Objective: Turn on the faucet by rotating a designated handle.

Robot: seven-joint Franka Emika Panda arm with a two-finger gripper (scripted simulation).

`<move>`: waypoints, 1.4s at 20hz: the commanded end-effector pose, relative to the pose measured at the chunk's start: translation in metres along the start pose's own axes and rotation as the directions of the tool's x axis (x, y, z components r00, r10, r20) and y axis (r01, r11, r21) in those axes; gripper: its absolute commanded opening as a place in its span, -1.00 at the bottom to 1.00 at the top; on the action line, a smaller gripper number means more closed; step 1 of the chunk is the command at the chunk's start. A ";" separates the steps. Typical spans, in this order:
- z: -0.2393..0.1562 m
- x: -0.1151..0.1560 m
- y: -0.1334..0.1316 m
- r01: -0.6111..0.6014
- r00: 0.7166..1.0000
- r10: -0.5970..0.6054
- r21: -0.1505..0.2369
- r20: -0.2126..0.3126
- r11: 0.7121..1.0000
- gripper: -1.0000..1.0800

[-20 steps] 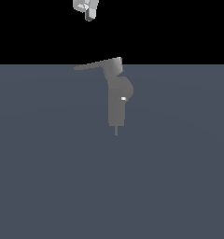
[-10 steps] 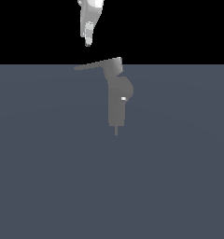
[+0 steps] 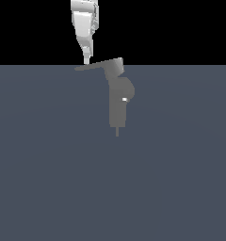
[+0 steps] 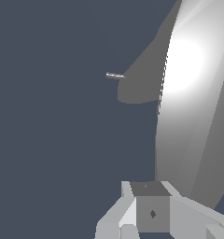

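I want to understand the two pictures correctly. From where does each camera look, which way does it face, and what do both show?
Exterior view: off the arm, facing the faucet on the grey surface; the white claw hangs above the handle, near its thin end.
Wrist view: on the wrist, looking past the claw along the bright handle towards the faucet's body and pin.
Shared: claw, handle, faucet, grey surface.

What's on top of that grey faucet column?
A blocky hub tops the faucet, carrying the handle, a thin lever. The gripper hangs at the lever; contact can't be judged.
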State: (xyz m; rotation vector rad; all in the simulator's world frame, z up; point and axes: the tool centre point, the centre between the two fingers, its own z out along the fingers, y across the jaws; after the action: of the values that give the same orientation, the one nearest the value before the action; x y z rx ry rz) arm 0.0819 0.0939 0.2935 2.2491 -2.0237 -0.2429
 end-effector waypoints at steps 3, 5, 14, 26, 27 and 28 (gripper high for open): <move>0.015 -0.004 -0.013 -0.066 0.998 0.066 -0.005 -0.017 0.998 -1.00; 0.020 -0.006 -0.017 -0.086 0.996 0.085 -0.006 -0.022 0.996 -1.00; 0.028 -0.008 -0.023 -0.115 0.993 0.115 -0.007 -0.031 0.993 -1.00; 0.028 -0.011 0.000 -0.114 0.993 0.114 -0.007 -0.031 0.993 -1.00; 0.028 -0.012 0.002 -0.114 0.993 0.114 -0.007 -0.031 0.993 -1.00; 0.028 -0.012 0.005 -0.114 0.993 0.114 -0.007 -0.031 0.993 -1.00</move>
State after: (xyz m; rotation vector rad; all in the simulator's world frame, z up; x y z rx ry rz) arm 0.0760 0.1066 0.2666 2.1126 -2.1235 -0.2037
